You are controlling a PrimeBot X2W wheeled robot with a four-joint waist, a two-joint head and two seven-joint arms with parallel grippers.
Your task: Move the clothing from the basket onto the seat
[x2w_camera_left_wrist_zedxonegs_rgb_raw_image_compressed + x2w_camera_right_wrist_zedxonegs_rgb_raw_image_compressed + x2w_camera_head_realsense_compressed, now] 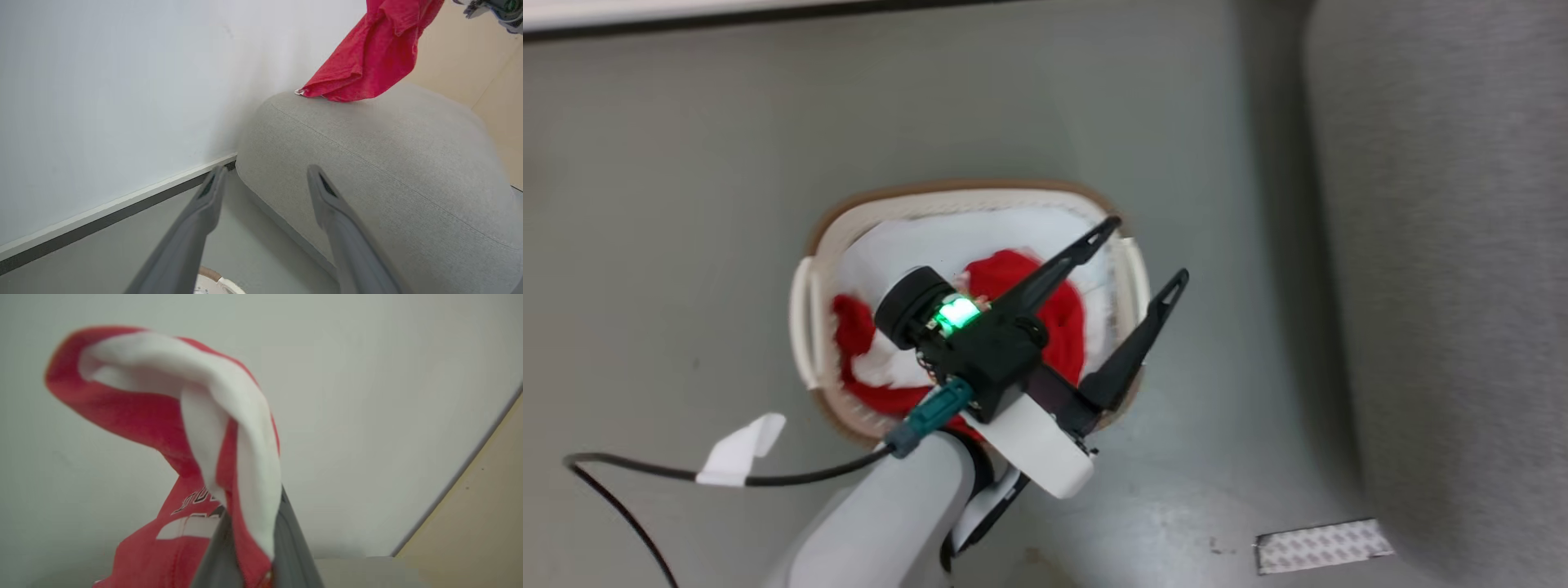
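So the basket (980, 196) sits on the grey floor (686, 204), a little off from the seat (1437, 245) – not touching it in the head view. Inside there's a white liner cloth (980, 237) along the walls, and on top of that a bunched heap of red clothing (1062, 327) with a bit of white showing at its left side. It lies low in the basket, nothing spilling over the brown rim.

The left gripper (1146, 250) hangs right over the basket, fingers spread wide and pointing toward the seat, holding nothing. From its own wrist camera you can see the two fingers well apart, with the rounded corner of the seat ahead and a sliver of basket rim at the bottom edge.

The right gripper (253, 522) is pinched closed on a second red garment (163, 428) – red with white trim and some print, flopping over above the fingers. In the left wrist view that garment dangles over the seat, and its lower edge looks like it meets the top of the cushion near the white wall (102, 102).

Other bits on the floor: a strip of patterned tape (1319, 545) near the seat, and a black cable (792, 474) with a white tag (739, 449).
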